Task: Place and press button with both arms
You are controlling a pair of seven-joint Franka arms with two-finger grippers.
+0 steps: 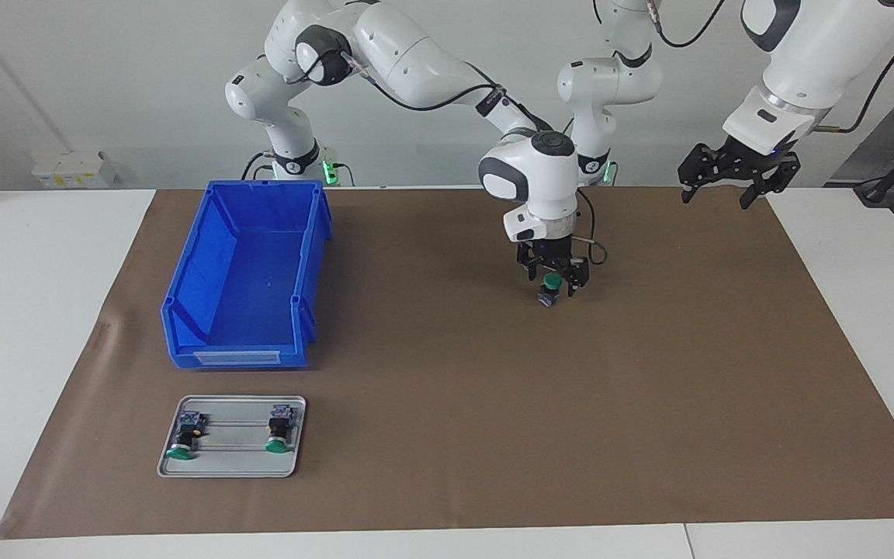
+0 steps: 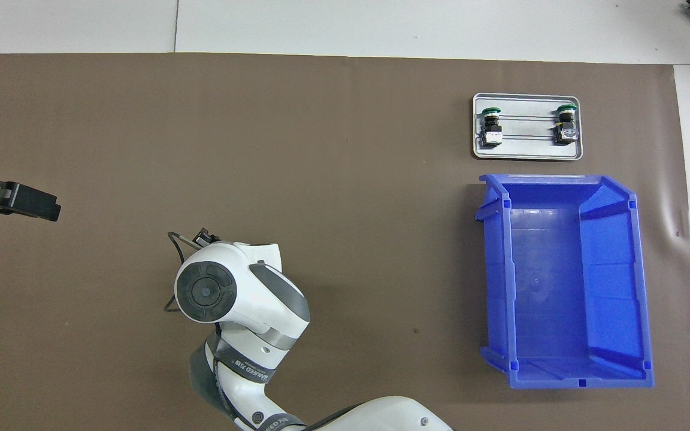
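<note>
A button with a green cap stands on the brown mat near the table's middle. My right gripper is down over it, open, with one finger on each side of the cap. I cannot tell whether the fingers touch it. In the overhead view the right wrist hides both that gripper and that button. Two more buttons lie on a small metal tray, also seen from overhead. My left gripper hangs open, high over the mat's edge at the left arm's end.
A blue open bin sits toward the right arm's end of the table. The tray lies farther from the robots than the bin. White tabletop borders the brown mat on the sides.
</note>
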